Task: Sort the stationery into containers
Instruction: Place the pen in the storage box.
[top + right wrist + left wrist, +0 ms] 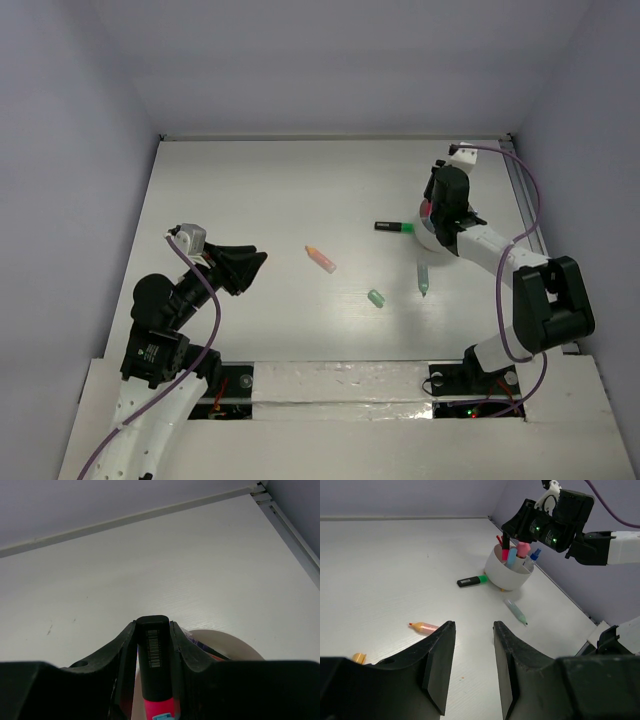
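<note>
pink marker [154,672] clamped in our right claw [152,626], cup [235,644] just beneath; light, stiff, slick, we judge, best held mid-barrel; left claw [473,626] part open, empty

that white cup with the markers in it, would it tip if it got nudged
Probably slides rather than tips: the cup looks low and wide. Still, the markers stand tall and lean on its rim, so it may be top-heavy. It looks like thin plastic, likely light.
</note>
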You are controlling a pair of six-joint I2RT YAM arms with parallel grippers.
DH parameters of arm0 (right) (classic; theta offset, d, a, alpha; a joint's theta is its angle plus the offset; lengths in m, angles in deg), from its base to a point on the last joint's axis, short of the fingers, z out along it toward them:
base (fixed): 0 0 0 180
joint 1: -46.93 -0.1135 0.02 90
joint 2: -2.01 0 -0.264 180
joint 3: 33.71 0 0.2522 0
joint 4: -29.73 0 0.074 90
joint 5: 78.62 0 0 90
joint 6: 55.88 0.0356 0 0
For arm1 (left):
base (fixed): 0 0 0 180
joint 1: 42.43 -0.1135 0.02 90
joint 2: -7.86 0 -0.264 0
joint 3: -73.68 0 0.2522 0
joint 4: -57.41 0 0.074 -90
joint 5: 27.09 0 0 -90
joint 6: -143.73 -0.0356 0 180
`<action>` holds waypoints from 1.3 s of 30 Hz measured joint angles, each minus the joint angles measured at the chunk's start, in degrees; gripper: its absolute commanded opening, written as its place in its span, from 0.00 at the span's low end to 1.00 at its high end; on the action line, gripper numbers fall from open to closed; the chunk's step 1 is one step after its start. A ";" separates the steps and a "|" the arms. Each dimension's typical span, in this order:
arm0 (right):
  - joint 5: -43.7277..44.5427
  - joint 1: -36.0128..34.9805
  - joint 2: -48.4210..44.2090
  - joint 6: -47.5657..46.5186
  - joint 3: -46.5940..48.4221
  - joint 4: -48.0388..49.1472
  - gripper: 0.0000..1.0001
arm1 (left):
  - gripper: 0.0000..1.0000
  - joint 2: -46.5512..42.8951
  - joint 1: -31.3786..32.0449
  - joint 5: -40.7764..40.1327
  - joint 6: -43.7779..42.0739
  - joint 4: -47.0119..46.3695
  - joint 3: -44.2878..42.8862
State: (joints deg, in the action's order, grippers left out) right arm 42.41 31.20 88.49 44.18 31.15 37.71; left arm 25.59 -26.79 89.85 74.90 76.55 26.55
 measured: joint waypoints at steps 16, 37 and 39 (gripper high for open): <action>-0.94 0.00 -0.63 -0.61 -2.89 4.55 0.16 | 0.33 0.00 0.00 0.02 0.02 0.00 0.00; -5.01 0.00 -4.90 -1.03 -8.94 8.63 0.49 | 0.33 0.00 0.00 0.07 0.00 0.00 0.00; -5.18 0.00 -5.60 -1.01 -8.94 8.59 0.48 | 0.33 0.00 0.00 0.07 0.00 0.00 0.00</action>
State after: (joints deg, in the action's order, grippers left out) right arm 37.23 31.20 82.89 43.18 22.21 46.30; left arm 25.59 -26.79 89.91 74.90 76.55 26.55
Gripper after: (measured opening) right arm 0.485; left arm 0.330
